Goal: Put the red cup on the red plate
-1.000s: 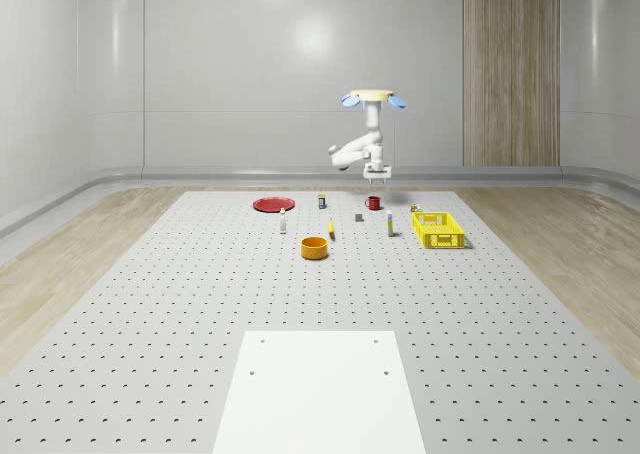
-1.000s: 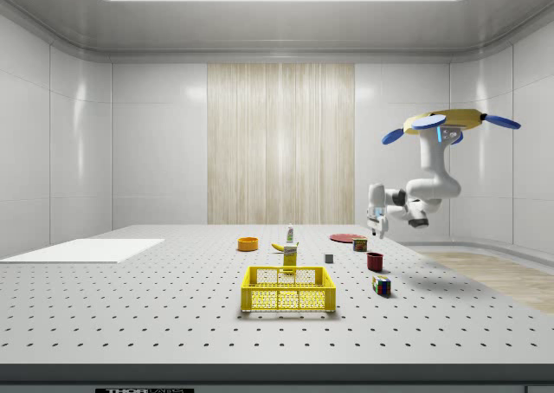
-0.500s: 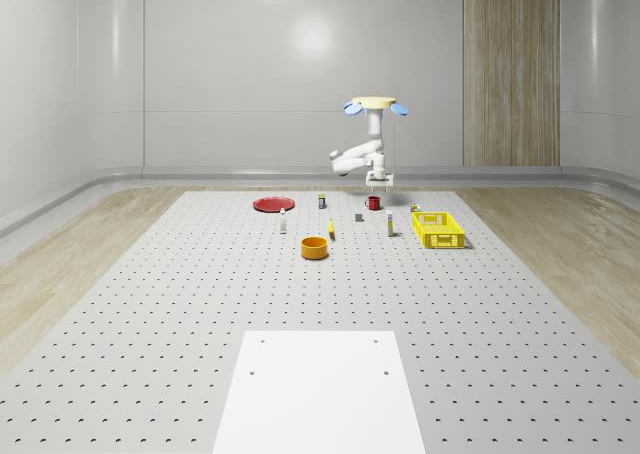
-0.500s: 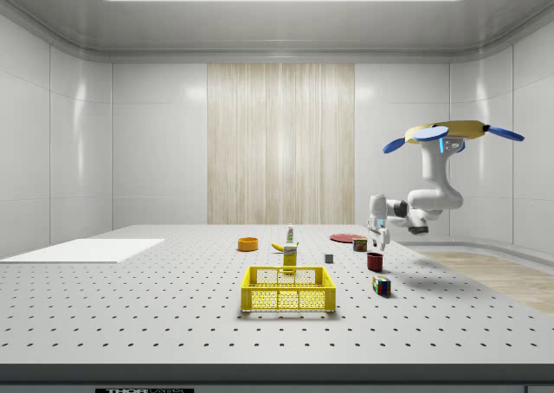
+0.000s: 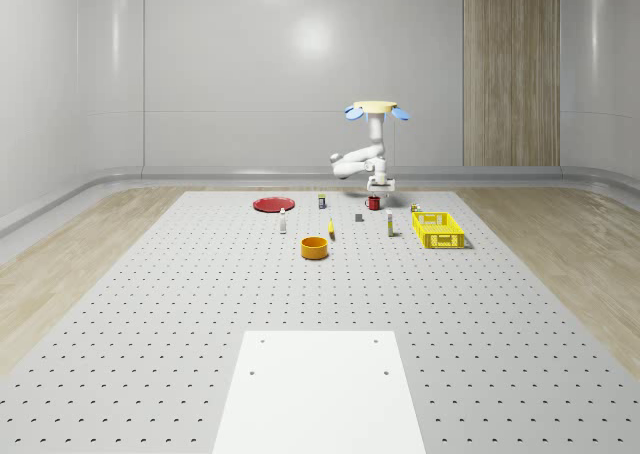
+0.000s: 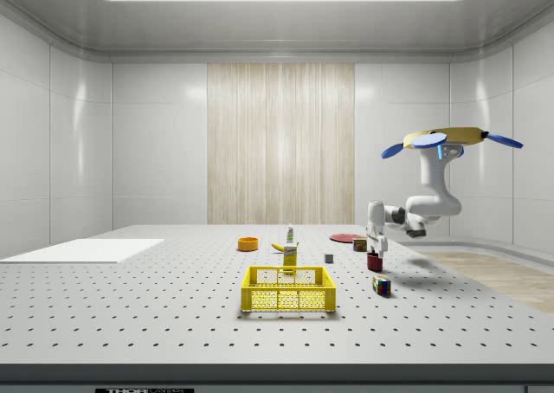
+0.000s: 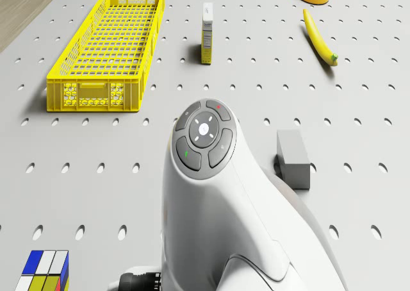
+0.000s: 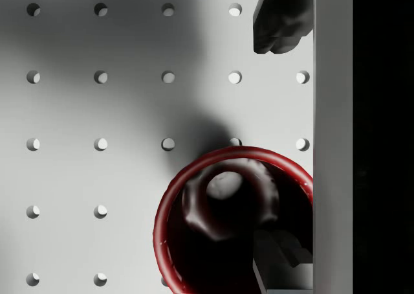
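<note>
The red cup (image 5: pixel 373 203) stands upright on the perforated table, also seen as the red cup (image 6: pixel 375 261) and from above as the red cup (image 8: pixel 233 216). The red plate (image 5: pixel 271 205) lies flat further toward the whole-scene view's left. The drone (image 5: pixel 372 108) hovers above the cup, its arm (image 7: pixel 205 195) bent downward. My gripper (image 5: pixel 377 192) hangs just over the cup, pointing down, open. In the wrist view the gripper (image 8: pixel 279 145) straddles the cup's rim: one finger (image 8: pixel 278 22) is outside it and the other finger (image 8: pixel 281 261) is over the cup's inside.
A yellow crate (image 5: pixel 438 229) stands to the whole-scene view's right of the cup. An orange bowl (image 5: pixel 315 247), a banana (image 7: pixel 318 38), a carton (image 7: pixel 207 24) and a grey block (image 7: pixel 293 157) lie nearby. A colour cube (image 6: pixel 381 285) sits close to the cup.
The drone has come lower and the arm has brought the gripper down from well above the cup to just over its rim. The cup and plate have not moved.
</note>
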